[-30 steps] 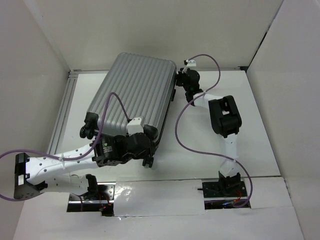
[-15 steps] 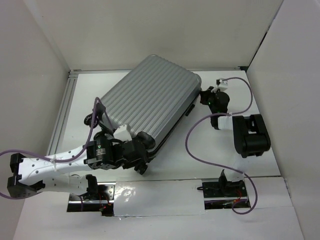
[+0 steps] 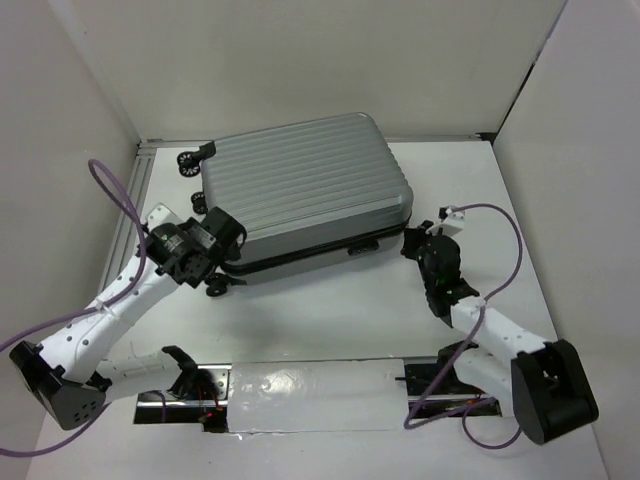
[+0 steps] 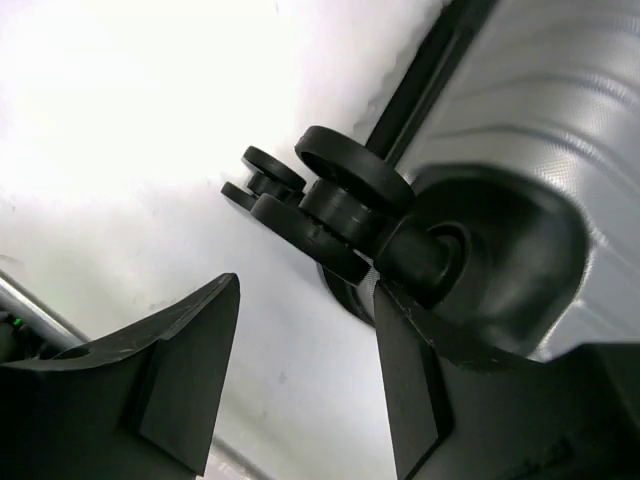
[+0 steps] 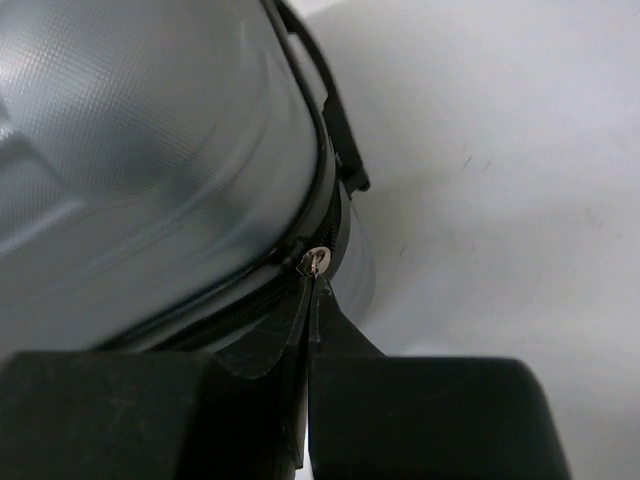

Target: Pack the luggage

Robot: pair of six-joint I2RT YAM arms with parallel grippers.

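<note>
Ribbed silver-grey hard-shell suitcase (image 3: pixel 300 185) swung crosswise, shut; left gripper (image 4: pixel 305 340) spread by black wheel (image 4: pixel 340 200), right gripper (image 5: pixel 311 295) pinching metal zip pull (image 5: pixel 316 261), zipping likely next

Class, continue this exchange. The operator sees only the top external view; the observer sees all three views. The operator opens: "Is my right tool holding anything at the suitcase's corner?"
Observer: Yes. The right wrist view shows the right tool shut on the silver zipper pull at the corner of the luggage.
Operator: And the left tool?
Observer: The left tool is open. A black twin wheel sits just past its fingertips, not clamped.
Operator: Is the zip open by the pull?
Observer: The zip looks closed there; no gap shows.
</note>
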